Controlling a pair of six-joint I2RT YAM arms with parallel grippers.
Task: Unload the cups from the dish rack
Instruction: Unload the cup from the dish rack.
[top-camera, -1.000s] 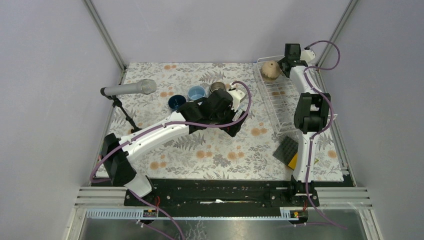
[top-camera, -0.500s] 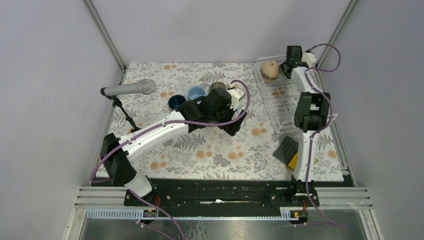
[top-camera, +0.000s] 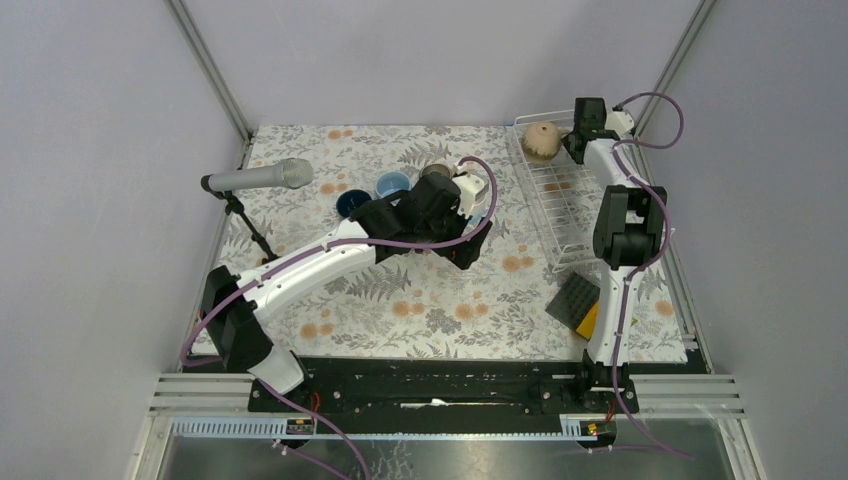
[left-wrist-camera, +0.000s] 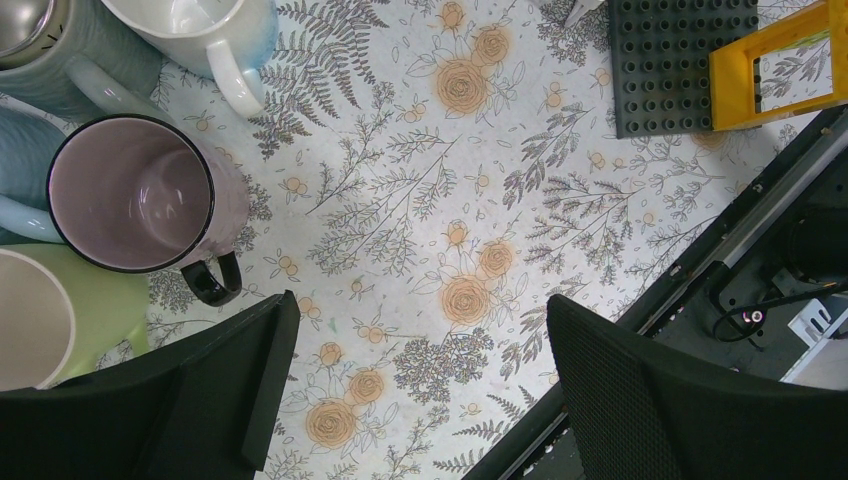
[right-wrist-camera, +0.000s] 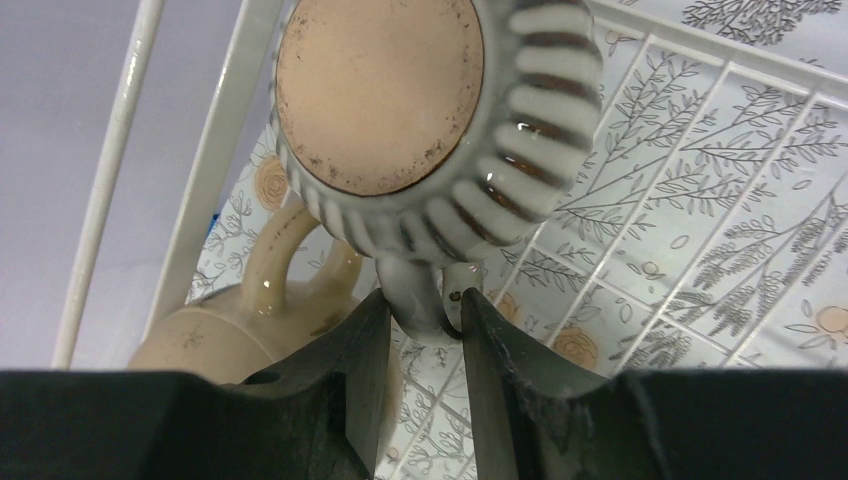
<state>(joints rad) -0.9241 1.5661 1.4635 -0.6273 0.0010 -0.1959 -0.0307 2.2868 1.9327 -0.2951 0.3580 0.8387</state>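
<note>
Your right gripper (right-wrist-camera: 422, 300) has its 2 fingers drawn narrow on either side of the handle of the striped mug (right-wrist-camera: 440, 130). They look to be touching it, but I cannot tell whether the pinch is firm yet. The mug sits upside down at the far end of the dish rack (top-camera: 560, 200), close against the rim wire, with the tan mug (right-wrist-camera: 230, 330) just beside it.

Your left gripper (left-wrist-camera: 420, 305) hangs wide and holds nothing. It is above the floral cloth (left-wrist-camera: 440, 200), near the pink mug (left-wrist-camera: 140, 195) and the green mug (left-wrist-camera: 60, 320).

Your risks:
- A pinch on the handle alone may let the mug swing or twist once you lift it, since its body hangs well off the grip line.
- The handle is glazed and rounded, so it could slide out of a light grip and drop the mug back onto the wires.
- The tan mug's handle lies next to your left-hand finger, and a sideways pull could drag or tip that mug.
- If you lift at an angle, the striped mug could snag on the rim wire.

There is no brand, label or writing you can read on any mug, nor on the studded block (left-wrist-camera: 670, 60).
</note>
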